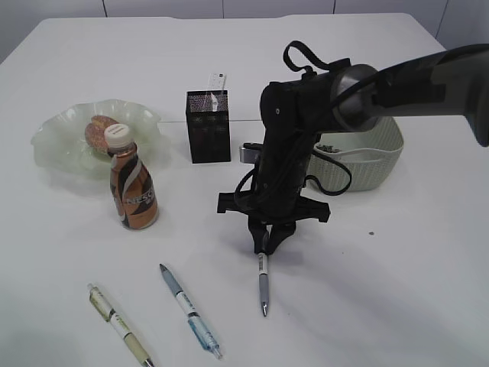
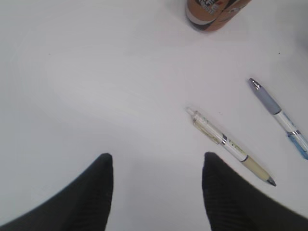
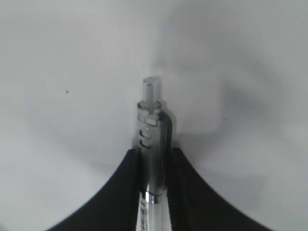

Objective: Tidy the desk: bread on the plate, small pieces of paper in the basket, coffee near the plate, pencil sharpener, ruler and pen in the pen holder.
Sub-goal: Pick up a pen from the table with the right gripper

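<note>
We are clamping the right gripper (image 1: 264, 246) on the grey pen (image 1: 263, 285) lying mid-table, by its clicker end. We should be lifting straight, keeping it vertical for the pen holder (image 1: 208, 126). Left gripper (image 2: 156, 187) is hanging released above the table.

A white table (image 1: 397, 290) fills nearly the whole scene, smooth and matte under soft, even light that leaves only faint shadows. Beyond its far edge runs a pale wall (image 1: 160, 7) split by thin vertical seams.
</note>
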### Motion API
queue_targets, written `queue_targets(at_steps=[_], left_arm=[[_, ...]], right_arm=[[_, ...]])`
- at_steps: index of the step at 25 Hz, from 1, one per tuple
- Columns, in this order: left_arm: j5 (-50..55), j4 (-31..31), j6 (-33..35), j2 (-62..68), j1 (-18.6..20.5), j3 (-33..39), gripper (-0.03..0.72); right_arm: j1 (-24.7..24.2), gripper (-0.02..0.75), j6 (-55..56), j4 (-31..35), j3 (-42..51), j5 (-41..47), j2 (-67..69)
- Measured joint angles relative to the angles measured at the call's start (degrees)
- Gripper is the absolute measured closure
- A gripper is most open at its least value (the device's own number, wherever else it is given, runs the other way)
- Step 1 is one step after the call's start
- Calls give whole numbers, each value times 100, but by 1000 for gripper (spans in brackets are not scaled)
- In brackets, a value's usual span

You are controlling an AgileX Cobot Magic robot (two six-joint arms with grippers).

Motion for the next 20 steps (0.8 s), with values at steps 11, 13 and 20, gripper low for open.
queue_targets(at_steps=[11, 13, 20], left_arm=[[-81, 0, 0, 0, 0, 0, 255], [-81, 0, 0, 0, 0, 0, 255], [-95, 0, 0, 0, 0, 0, 255]], right_arm=[[0, 620, -924, -48, 0, -8, -308], [0, 620, -1067, -60, 0, -29, -463], [-38, 620, -1399, 123, -55, -547, -997]])
